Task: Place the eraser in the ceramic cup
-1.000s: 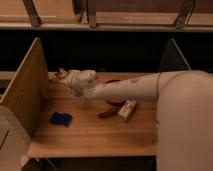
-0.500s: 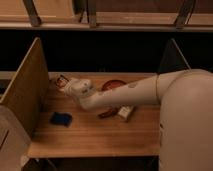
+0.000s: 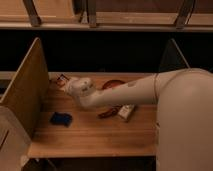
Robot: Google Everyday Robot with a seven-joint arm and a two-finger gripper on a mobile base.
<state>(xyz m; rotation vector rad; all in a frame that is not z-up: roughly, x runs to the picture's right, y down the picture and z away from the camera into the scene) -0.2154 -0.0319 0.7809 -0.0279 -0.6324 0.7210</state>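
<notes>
My gripper [image 3: 63,80] is at the back left of the wooden table [image 3: 90,135], close to the left side wall, at the end of my white arm [image 3: 125,92], which reaches in from the right. The eraser and the ceramic cup do not show; the wrist and arm cover the spot around the gripper. What lies at the fingertips is only a small dark and reddish patch.
A flat dark blue pad [image 3: 61,118] lies front left. A white box with dark markings [image 3: 126,112] and a reddish object [image 3: 107,113] lie under the arm. The orange bowl [image 3: 114,84] shows behind the arm. Wooden walls [image 3: 25,90] stand at both sides.
The wrist has dropped a little lower toward the table since one second ago. The gripper stays at the back left corner. The pad and box have not moved.
</notes>
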